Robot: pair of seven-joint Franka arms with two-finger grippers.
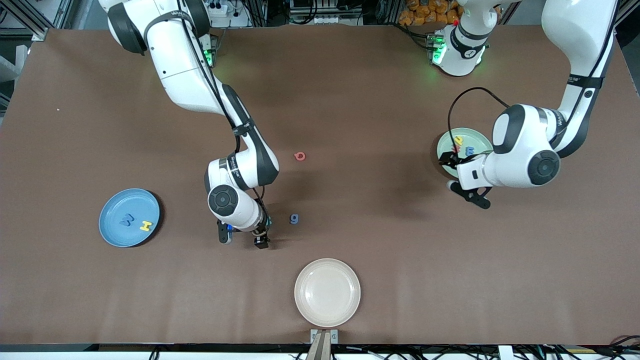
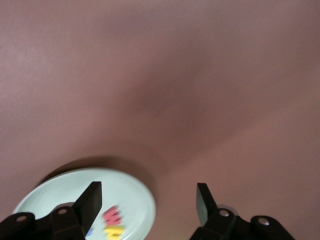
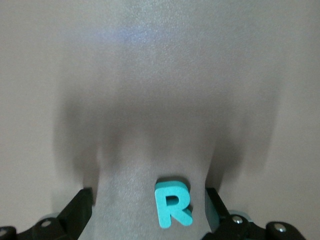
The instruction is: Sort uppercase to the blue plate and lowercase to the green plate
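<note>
R (image 3: 173,204) between right gripper (image 3: 150,202) fingers (untouched).

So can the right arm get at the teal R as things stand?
Probably yes. The right gripper is open and low over the table, with the teal R lying flat between its fingers and nothing else close around it.

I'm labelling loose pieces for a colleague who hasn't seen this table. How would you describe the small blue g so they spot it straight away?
Start at the cream plate at the table edge nearest the front camera. Farther from that camera, beside the right gripper, the blue g lies on bare table. Another loose letter in sight, the red round letter, is farther still.
</note>
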